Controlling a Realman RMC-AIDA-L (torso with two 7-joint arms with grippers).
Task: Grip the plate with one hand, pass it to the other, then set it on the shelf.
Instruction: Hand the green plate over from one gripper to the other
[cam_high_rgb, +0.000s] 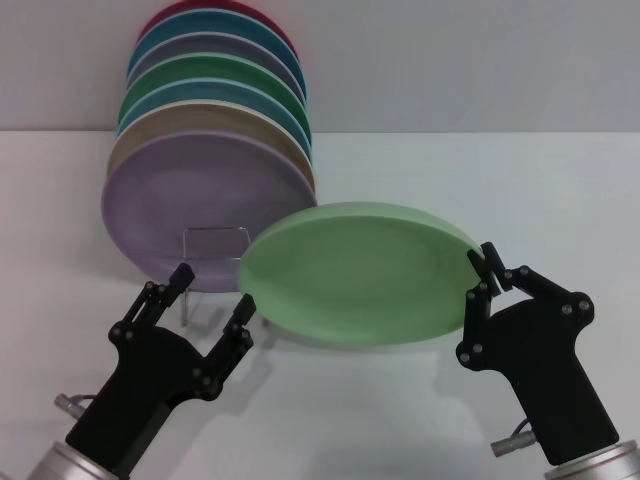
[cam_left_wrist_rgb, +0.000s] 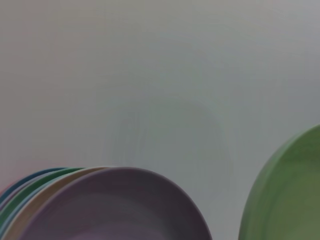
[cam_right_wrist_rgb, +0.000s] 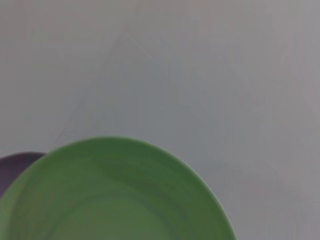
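The pale mint-green plate (cam_high_rgb: 360, 270) is held tilted above the table in the head view, and it also shows in the left wrist view (cam_left_wrist_rgb: 285, 195) and the right wrist view (cam_right_wrist_rgb: 115, 195). My right gripper (cam_high_rgb: 485, 275) is shut on the plate's right rim. My left gripper (cam_high_rgb: 212, 295) is open and empty just left of the plate's left edge, one fingertip close to the rim. The clear plate rack (cam_high_rgb: 215, 245) stands behind the left gripper, in front of the stacked plates.
A row of several coloured plates stands on edge at the back left, the lilac plate (cam_high_rgb: 195, 205) foremost, with a tan plate (cam_high_rgb: 215, 75) behind it. The lilac plate also shows in the left wrist view (cam_left_wrist_rgb: 120, 207). White table and grey wall surround.
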